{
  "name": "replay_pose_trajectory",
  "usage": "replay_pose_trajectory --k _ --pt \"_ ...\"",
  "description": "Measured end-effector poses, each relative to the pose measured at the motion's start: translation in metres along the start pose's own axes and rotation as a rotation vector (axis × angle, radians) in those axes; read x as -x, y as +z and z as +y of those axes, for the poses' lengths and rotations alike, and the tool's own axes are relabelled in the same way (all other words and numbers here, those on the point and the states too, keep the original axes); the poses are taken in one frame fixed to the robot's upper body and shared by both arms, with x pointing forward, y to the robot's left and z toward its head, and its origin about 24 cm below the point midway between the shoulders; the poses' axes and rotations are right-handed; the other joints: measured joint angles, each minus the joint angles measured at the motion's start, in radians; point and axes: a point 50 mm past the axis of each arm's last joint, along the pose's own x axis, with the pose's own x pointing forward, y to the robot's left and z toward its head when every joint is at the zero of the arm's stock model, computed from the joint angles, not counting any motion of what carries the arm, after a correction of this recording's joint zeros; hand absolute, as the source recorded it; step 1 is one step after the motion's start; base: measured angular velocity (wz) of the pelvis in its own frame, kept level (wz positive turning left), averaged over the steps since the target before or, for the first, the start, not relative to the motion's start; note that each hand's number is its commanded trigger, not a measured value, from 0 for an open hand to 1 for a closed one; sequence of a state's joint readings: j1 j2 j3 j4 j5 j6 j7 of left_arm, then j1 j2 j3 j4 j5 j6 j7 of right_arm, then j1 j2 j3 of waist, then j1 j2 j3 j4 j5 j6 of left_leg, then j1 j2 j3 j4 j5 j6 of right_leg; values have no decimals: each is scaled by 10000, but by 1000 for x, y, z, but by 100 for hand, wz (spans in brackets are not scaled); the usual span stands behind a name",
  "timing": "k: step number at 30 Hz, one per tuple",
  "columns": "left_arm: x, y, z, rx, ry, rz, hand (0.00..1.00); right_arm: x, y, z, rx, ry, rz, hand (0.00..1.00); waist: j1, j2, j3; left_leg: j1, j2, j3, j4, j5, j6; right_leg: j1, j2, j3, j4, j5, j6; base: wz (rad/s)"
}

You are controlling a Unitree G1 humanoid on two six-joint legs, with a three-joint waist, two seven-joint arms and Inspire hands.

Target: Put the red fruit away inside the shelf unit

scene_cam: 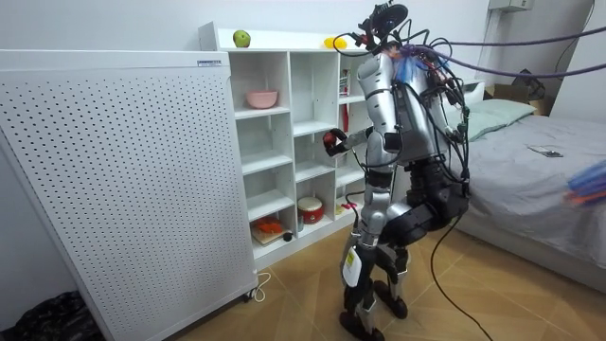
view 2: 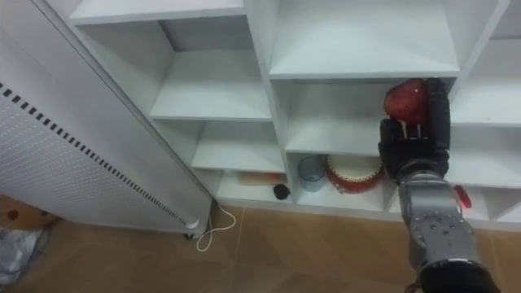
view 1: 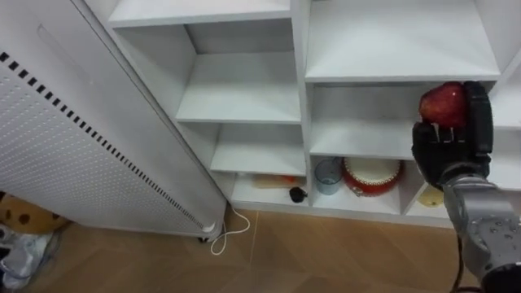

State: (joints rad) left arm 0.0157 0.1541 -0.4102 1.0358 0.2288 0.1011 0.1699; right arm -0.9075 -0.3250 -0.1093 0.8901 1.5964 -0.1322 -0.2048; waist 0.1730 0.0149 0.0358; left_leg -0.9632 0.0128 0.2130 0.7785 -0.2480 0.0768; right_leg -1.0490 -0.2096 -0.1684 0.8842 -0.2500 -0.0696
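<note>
Standing on the wooden floor (view 1: 326, 252), a large white perforated panel (view 1: 73, 138) is seen at the left of the closet (view 1: 301, 49), its lower corner close to the closet's base. The closet is white and open, divided by boards and uprights into compartments. A bed (scene_cam: 530, 180) with grey bedding is seen at the room view's right, behind the robot, which is stood upright facing the closet.

In the bottom row, a round red and white pot (view 1: 372, 175) is set in the middle compartment, with a clear cup (view 1: 328, 175) just beside it on the left. A small black item (view 1: 297, 194) lies at the front edge near the cup. A pink bowl (scene_cam: 262, 98) is kept on an upper shelf in the left column. A white cord (view 1: 228, 232) is looped on the floor between the panel and the closet. On the closet's top, a green fruit (scene_cam: 241, 38) and a yellow fruit (scene_cam: 331, 43) are placed well apart.

The right hand (view 1: 448, 150) is raised in front of the closet, above the compartment with the pot. A red apple (view 1: 444, 104) is held in it, higher than the shelf board above that compartment. The dark fingers (view 1: 479, 106) are curled round the apple from below and from the right side, so that its upper left part is left showing. The apple is clear of the shelves and is carried by the hand alone.
</note>
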Motion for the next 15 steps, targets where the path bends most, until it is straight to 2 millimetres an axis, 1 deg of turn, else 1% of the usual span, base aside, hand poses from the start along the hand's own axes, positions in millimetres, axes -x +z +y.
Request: replay_pose_trajectory --k 2,5,11,12,13,14,15 --pt "0 -2 4 -106 165 -13 0 0 0 -1 28 -267 -41 100 -21 -105 12 11 19 1 1 -1 -1 5 15 -6 1 1 -9 0" --pt "0 -3 5 -124 238 -5 0 0 2 -2 188 -513 -241 100 -27 -202 1 5 58 23 23 -4 -1 6 38 -9 -6 4 -14 0" --pt "3 -9 -1 -211 85 -3 0 1 1 0 386 -831 -329 100 -6 -214 3 -8 138 29 24 -16 2 51 88 -84 -122 30 -47 -1" --pt "4 -9 -2 -238 59 1 0 1 0 0 395 -831 -332 96 7 -214 3 -8 156 35 21 -18 0 60 90 -104 -139 33 -50 0" --pt "4 -10 -3 -236 24 9 0 2 -1 1 486 -825 -331 75 13 -213 3 -8 177 36 23 -18 -1 82 91 -138 -154 32 -54 0" --pt "5 -11 -4 -241 -1 20 0 2 -2 1 471 -882 -381 0 16 -211 3 -7 193 36 22 -18 -1 100 87 -172 -162 27 -61 3" --pt "5 -12 -4 -250 -7 29 0 2 -2 1 480 -906 -405 0 16 -210 4 -7 205 35 23 -19 -2 109 88 -190 -172 24 -64 4"
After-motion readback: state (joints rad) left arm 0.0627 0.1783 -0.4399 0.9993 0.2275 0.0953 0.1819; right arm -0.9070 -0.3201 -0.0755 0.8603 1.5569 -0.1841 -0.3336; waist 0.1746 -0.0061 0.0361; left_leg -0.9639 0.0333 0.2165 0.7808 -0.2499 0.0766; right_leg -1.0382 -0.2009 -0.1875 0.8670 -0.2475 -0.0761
